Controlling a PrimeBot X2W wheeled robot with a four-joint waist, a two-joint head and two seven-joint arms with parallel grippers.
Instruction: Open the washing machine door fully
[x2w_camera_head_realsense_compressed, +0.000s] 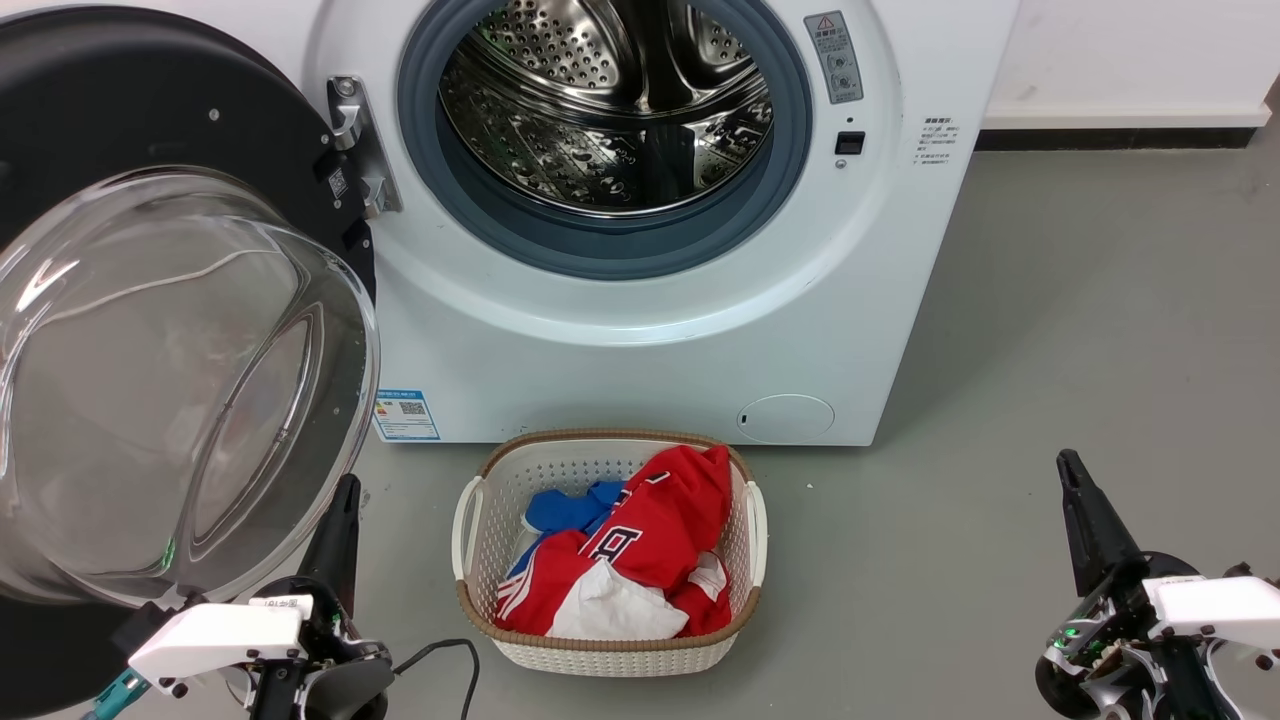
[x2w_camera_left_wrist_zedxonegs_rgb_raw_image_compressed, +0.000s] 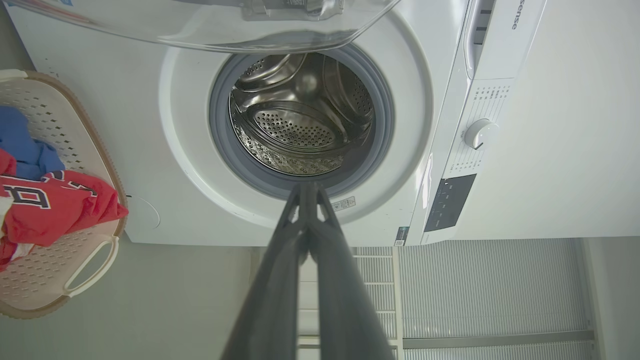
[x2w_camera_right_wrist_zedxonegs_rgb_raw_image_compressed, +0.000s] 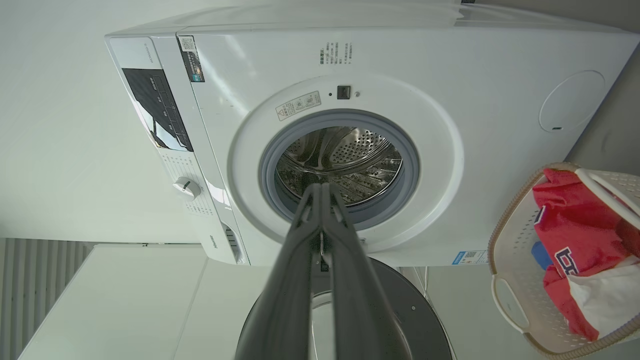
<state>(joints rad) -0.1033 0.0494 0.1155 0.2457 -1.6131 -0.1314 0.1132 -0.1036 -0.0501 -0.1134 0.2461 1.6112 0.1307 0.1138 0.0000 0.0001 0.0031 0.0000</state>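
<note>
Head view: the washing machine door (x2w_camera_head_realsense_compressed: 170, 380) stands swung out to my left on its hinge (x2w_camera_head_realsense_compressed: 358, 150), glass bowl facing me. The wrist views add the control dial (x2w_camera_left_wrist_zedxonegs_rgb_raw_image_compressed: 481, 134) of the washing machine (x2w_camera_left_wrist_zedxonegs_rgb_raw_image_compressed: 150, 150). My left claw (x2w_camera_left_wrist_zedxonegs_rgb_raw_image_compressed: 307, 189) and right claw (x2w_camera_right_wrist_zedxonegs_rgb_raw_image_compressed: 320, 189) have fingers pressed together, holding nothing.
</note>
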